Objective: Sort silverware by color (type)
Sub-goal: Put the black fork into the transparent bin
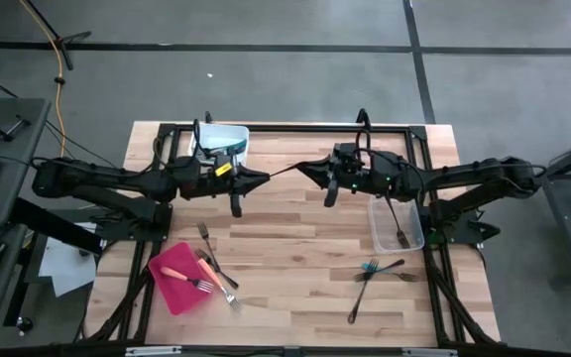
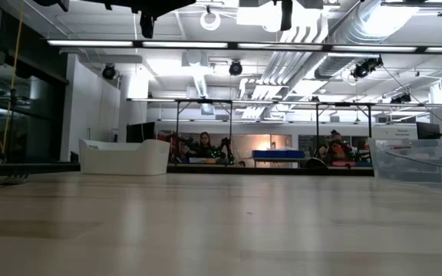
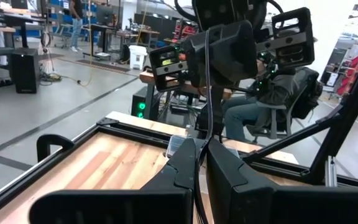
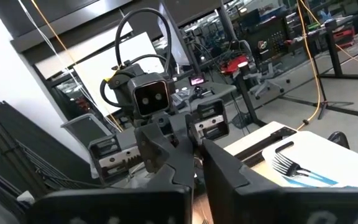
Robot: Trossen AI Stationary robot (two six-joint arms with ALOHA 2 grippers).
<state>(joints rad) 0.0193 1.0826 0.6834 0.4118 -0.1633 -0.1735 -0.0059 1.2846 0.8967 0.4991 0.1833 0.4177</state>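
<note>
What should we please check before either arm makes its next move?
1. Left gripper shut on the utensil: ok.
2. Right gripper shut on its other end: ok, as far as the right wrist view shows.
3. Utensil held above mid-table, clear of the wood: ok.
4. Utensil's type and colour: cannot tell; it shows only as a thin dark line.
5. Clear tub under the right arm has room beside its one dark fork: ok.
6. All silverware sorted: not ok; loose forks lie at the table's front right.
</note>
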